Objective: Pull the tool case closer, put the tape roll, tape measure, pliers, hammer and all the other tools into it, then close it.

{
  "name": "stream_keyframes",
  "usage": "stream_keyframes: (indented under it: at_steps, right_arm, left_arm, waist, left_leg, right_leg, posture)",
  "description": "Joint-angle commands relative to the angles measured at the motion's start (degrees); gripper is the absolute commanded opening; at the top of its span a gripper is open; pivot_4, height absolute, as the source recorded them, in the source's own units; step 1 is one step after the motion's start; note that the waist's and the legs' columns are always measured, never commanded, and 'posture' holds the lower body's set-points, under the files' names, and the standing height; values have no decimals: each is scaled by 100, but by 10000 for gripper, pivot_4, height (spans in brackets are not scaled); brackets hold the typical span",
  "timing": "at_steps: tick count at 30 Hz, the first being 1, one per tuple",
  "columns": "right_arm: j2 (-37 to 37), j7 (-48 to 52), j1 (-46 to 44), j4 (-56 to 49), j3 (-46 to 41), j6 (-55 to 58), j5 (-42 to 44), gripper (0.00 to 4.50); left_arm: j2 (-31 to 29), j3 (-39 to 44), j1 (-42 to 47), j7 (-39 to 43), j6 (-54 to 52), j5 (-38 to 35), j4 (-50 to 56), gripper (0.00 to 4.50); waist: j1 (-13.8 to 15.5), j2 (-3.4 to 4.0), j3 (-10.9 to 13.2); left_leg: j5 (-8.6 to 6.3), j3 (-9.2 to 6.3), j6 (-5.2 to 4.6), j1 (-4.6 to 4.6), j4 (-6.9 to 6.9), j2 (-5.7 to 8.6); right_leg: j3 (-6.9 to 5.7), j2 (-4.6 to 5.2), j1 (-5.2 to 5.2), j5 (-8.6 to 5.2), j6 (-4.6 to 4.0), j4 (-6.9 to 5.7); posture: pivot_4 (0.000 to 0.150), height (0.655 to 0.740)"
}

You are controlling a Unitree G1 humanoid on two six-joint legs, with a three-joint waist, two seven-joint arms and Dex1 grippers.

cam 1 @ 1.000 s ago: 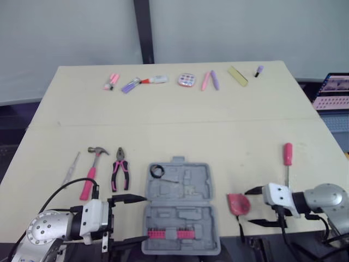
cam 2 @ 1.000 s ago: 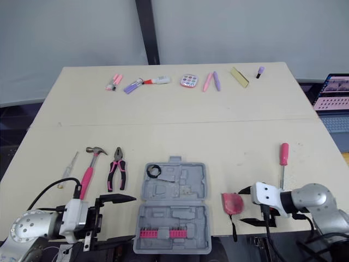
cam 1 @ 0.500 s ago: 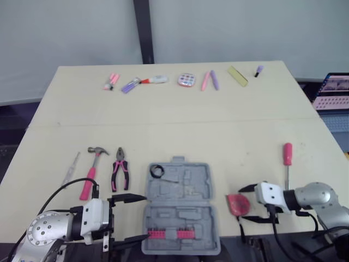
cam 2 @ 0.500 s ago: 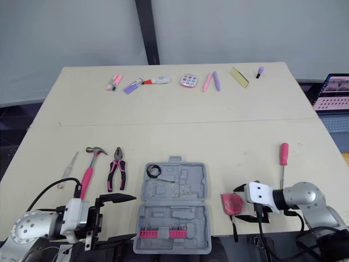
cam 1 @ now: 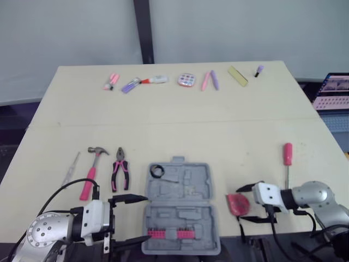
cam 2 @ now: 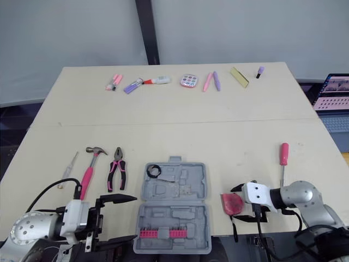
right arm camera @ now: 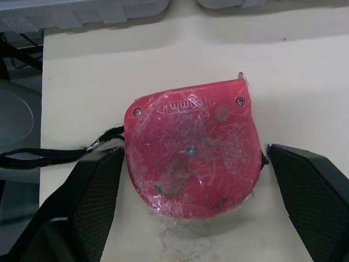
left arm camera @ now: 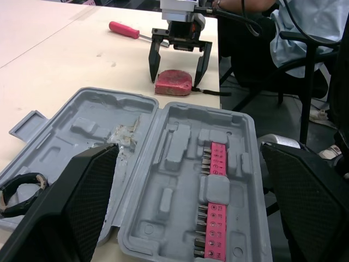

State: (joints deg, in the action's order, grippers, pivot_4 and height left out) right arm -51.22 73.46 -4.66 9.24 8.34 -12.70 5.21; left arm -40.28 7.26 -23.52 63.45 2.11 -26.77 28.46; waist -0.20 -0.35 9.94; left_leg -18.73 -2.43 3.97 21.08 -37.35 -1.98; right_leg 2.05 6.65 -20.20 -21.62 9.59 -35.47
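Note:
The grey tool case (cam 1: 180, 204) lies open at the table's front edge, a black tape roll (cam 1: 157, 171) in its far left corner. To its right sits the red tape measure (cam 1: 238, 204); my right gripper (cam 1: 241, 203) is open, one finger on each side of it, strap (right arm camera: 49, 155) trailing off the edge. My left gripper (cam 1: 146, 217) is open at the case's left side. Left of the case lie the pink pliers (cam 1: 119, 170), the hammer (cam 1: 91, 172) and a thin clear-handled tool (cam 1: 71, 168). A pink screwdriver (cam 1: 287, 158) lies at the right.
Along the table's far edge (cam 1: 180, 65) lie pens, markers (cam 1: 209, 79), a round pink box (cam 1: 186, 80) and a yellow block (cam 1: 238, 76). A laptop (cam 1: 334, 91) stands off the right side. A person on a chair (left arm camera: 305, 33) sits beyond the front edge.
My right gripper has slid a little left, so its open fingers now flank the tape measure. The left gripper and the tools have stayed put.

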Motion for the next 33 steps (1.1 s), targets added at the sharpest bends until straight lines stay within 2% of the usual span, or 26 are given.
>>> stream_keyframes:
  at_steps: [1,11,14,15,16,26,31,33]
  right_arm:
    - [1,76,-37,-19,-21,-113,68,44495]
    - [0,154,-94,32,24,-294,83,44495]
    - [6,149,-130,68,39,-277,57,35722]
    - [0,135,-140,71,51,-231,30,30900]
    - [1,121,-153,77,58,-207,12,28942]
    - [-27,112,-190,-113,22,54,68,28942]
    - [-228,150,-350,-936,-141,1013,327,28942]
    - [-399,170,-557,-1544,-180,1730,489,28942]
  left_arm:
    - [13,42,-88,29,151,-7,2,45000]
    - [20,26,-124,27,262,6,-73,45000]
    - [9,30,-130,7,245,-1,-38,45000]
    - [5,32,-130,-4,234,-3,-19,45000]
    - [1,30,-124,-14,221,-6,-2,45000]
    - [4,7,-77,-37,238,10,-66,45000]
    - [72,71,-78,-99,284,0,-179,45000]
    - [91,156,-27,-145,260,-43,-257,45000]
  waist:
    - [0,0,0]
    - [-1,0,0]
    - [-1,0,0]
    - [-2,0,0]
    - [-3,-1,0]
    - [-2,-1,0]
    - [0,3,1]
    - [-2,4,1]
  left_leg:
    - [0,0,0,0,0,0]
    - [0,0,0,0,0,0]
    - [0,0,0,0,0,0]
    - [0,0,0,-1,0,0]
    - [0,0,0,-1,0,0]
    - [0,0,0,-1,-3,0]
    - [0,0,0,1,-3,0]
    - [0,0,0,1,-3,0]
  right_leg:
    - [0,0,0,0,0,0]
    - [0,0,0,0,0,-1]
    - [0,0,0,0,0,-1]
    - [0,0,0,0,0,-1]
    - [0,0,0,0,0,-1]
    - [0,0,0,0,0,-4]
    - [0,0,-3,0,0,-6]
    - [0,0,-3,0,0,-6]
  posture:
    - [1500,7400]
    - [1500,7400]
    - [1500,7400]
    - [1500,7400]
    - [1500,7400]
    - [1500,7400]
    - [1500,7400]
    - [1500,7400]
